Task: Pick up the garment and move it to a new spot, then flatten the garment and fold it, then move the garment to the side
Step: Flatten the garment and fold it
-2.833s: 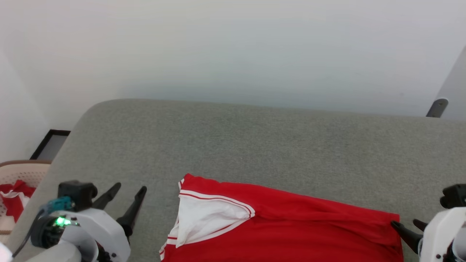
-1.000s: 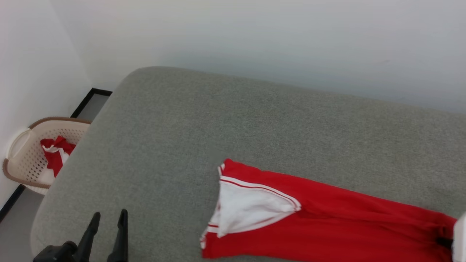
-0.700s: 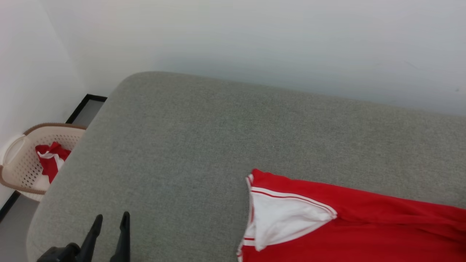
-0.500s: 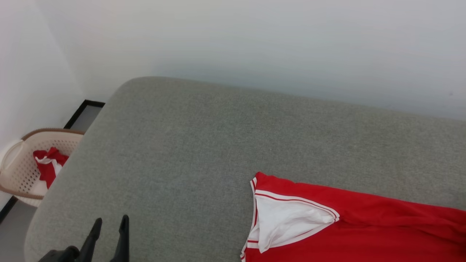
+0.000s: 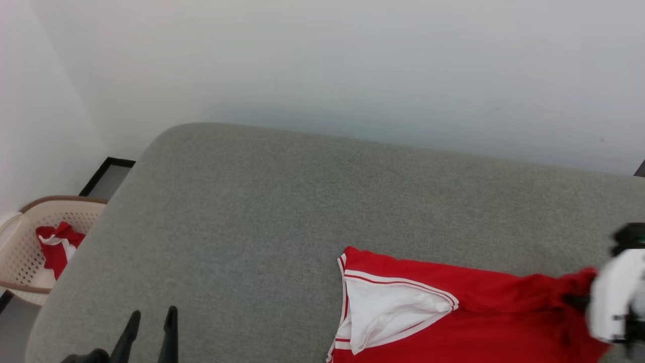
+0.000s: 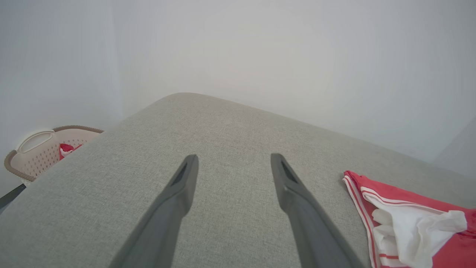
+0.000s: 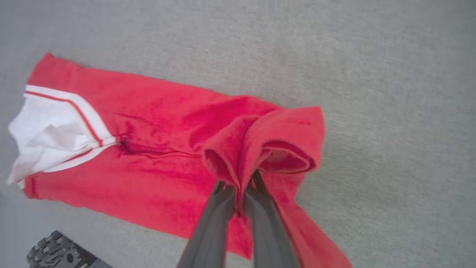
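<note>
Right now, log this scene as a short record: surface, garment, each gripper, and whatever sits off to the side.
surface: grey upholstered surface
garment: red jersey, lying in a long strip, white sleeve at one end, opposite corner raised and bunched
right gripper: shut on the jersey's raised corner
left gripper: open, empty, pointing across bare surface, apart from the jersey
side: pale basket beside the surface, red-and-white cloth inside

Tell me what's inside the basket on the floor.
A crumpled red-and-white cloth lies inside the basket. The grey cushion covers part of the basket, so anything else in there is hidden.
</note>
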